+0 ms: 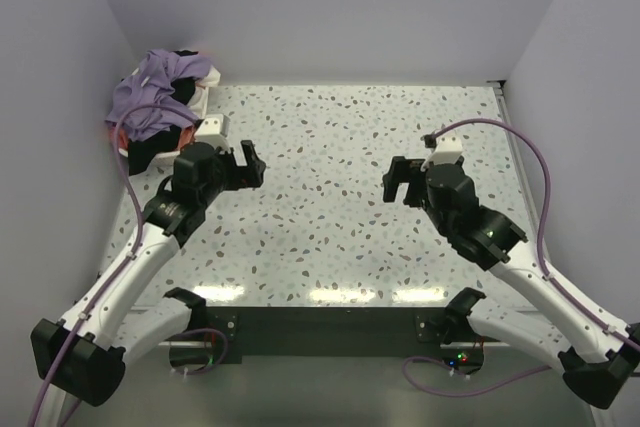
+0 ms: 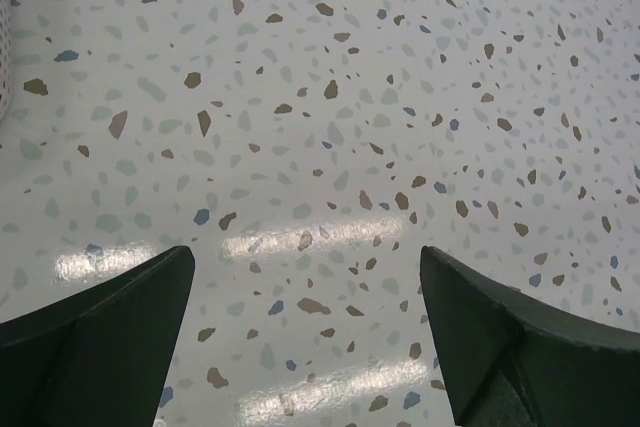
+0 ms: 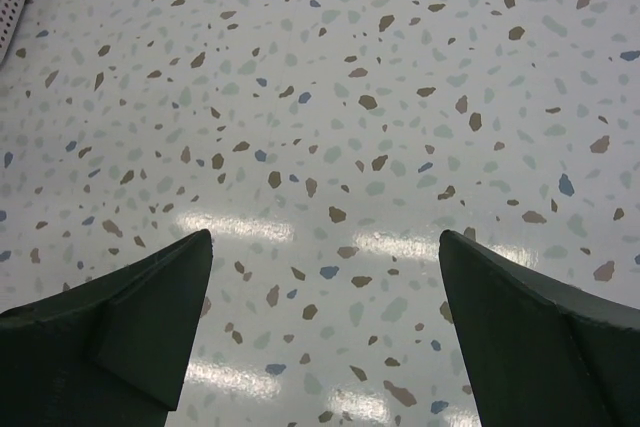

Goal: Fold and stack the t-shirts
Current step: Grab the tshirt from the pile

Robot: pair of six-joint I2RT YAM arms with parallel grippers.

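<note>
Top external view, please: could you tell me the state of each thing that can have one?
Left gripper: open, empty.
Right gripper: open, empty.
T-shirts: unfolded, crumpled in a heap, none stacked yet.
Basket: heaped full with the shirts, at the far left corner.

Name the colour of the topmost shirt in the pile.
Lavender shirt, best in top external view.
</note>
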